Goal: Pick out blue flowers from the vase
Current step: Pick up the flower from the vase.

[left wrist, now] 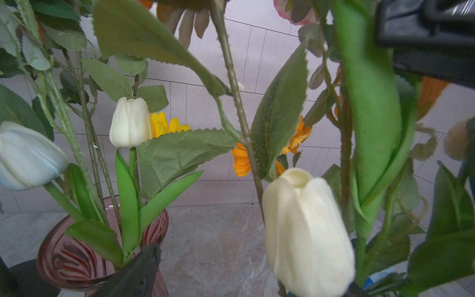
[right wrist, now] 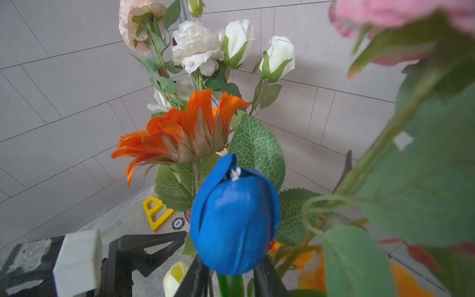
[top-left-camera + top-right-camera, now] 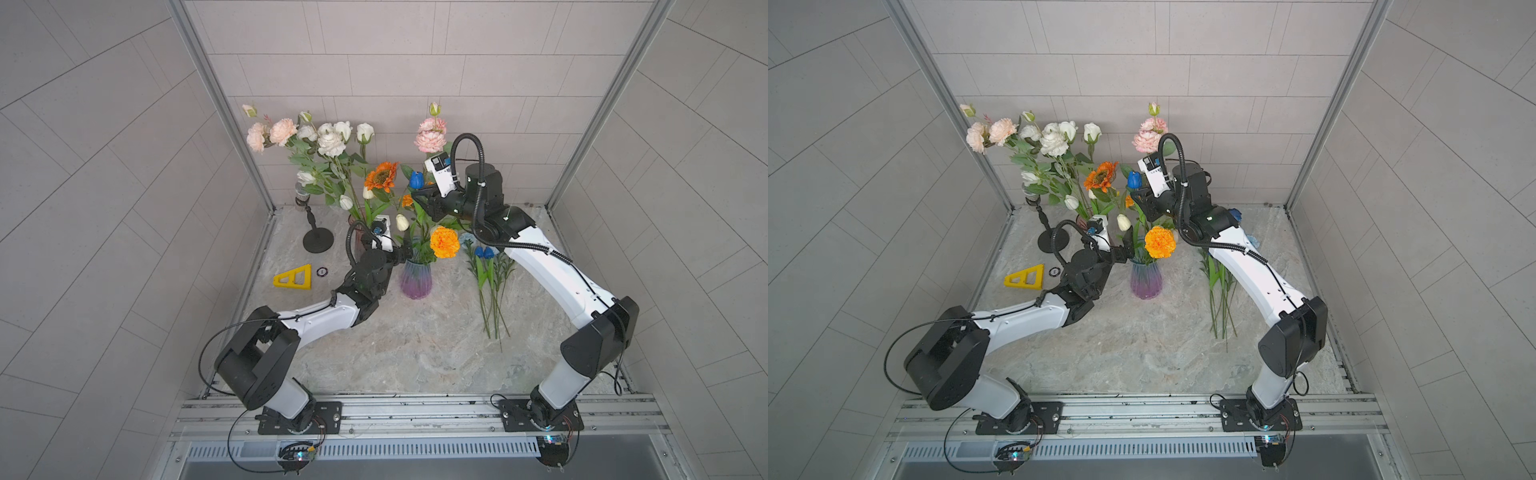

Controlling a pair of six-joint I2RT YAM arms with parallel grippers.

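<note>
Tiled wall behind blue tulip (image 2: 235,223) (stem between right gripper (image 2: 231,280) jaws)

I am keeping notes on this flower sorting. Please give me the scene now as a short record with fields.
vase: purple glass, holding mixed flowers
blue tulip: upright, its stem between the right gripper jaws
jaws: slightly apart on either side of the stem, grip unclear
left gripper: open, at the stems above the vase
picked blue flowers: lying on the table right of the vase
</note>
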